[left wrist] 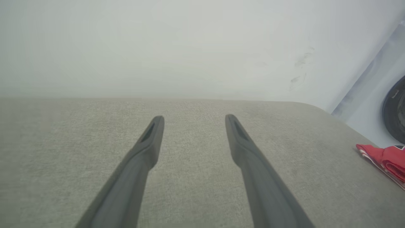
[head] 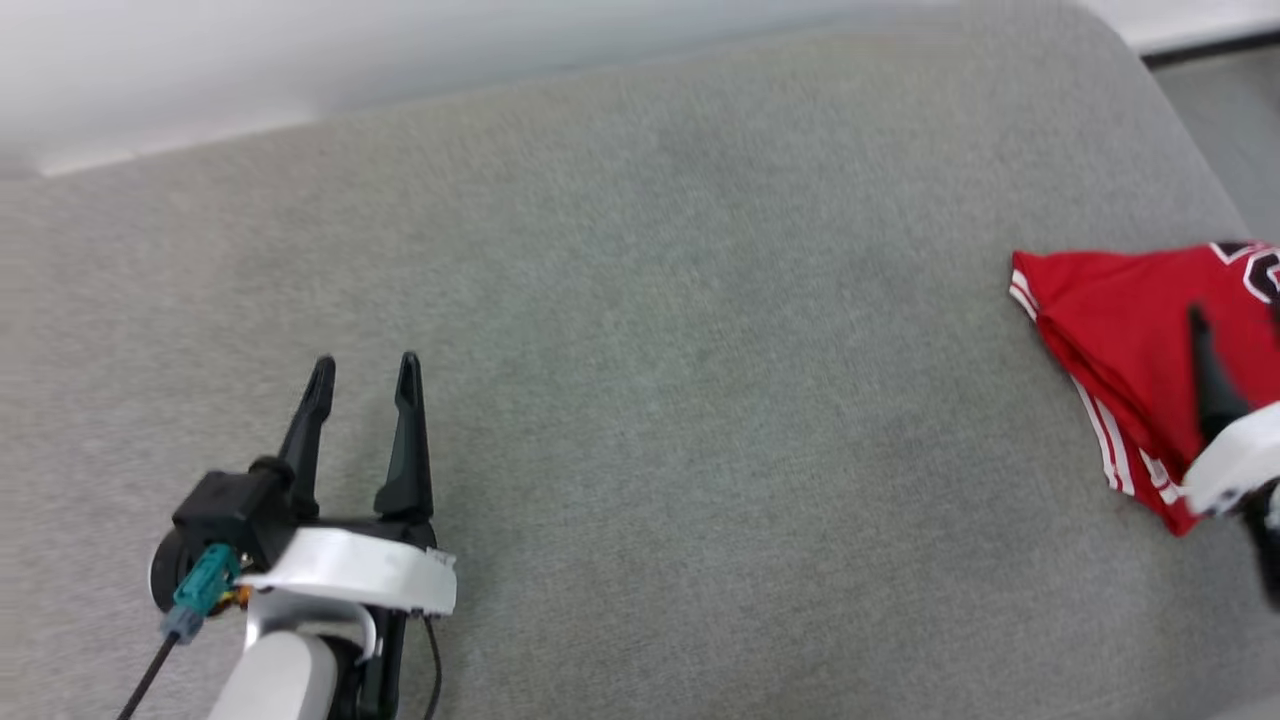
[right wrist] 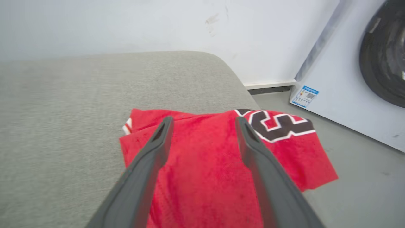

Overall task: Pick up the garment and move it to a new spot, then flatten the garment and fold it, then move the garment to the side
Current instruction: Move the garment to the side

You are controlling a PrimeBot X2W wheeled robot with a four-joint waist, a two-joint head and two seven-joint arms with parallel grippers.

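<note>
The garment (head: pixel 1120 330) is a red shirt with striped white-and-red edging and a black-and-white number. It lies folded at the right edge of the grey cushioned surface (head: pixel 650 350). In the right wrist view the garment (right wrist: pixel 205 171) partly hangs over that edge. My right gripper (right wrist: pixel 204 122) hovers open just above it, with nothing between the fingers; in the head view the right gripper (head: pixel 1235 330) is cut off by the frame's right side. Far to the left, my left gripper (head: pixel 365 365) stands open over bare cushion. The left wrist view shows the left gripper (left wrist: pixel 194 117) empty, and the garment (left wrist: pixel 384 158) at the far right.
A white washing machine (right wrist: pixel 364 79) with a dark round door stands on the grey floor (right wrist: pixel 364 190) just past the cushion's right edge. A white wall (right wrist: pixel 158 25) runs behind the cushion. Wide grey cushion lies between the two grippers.
</note>
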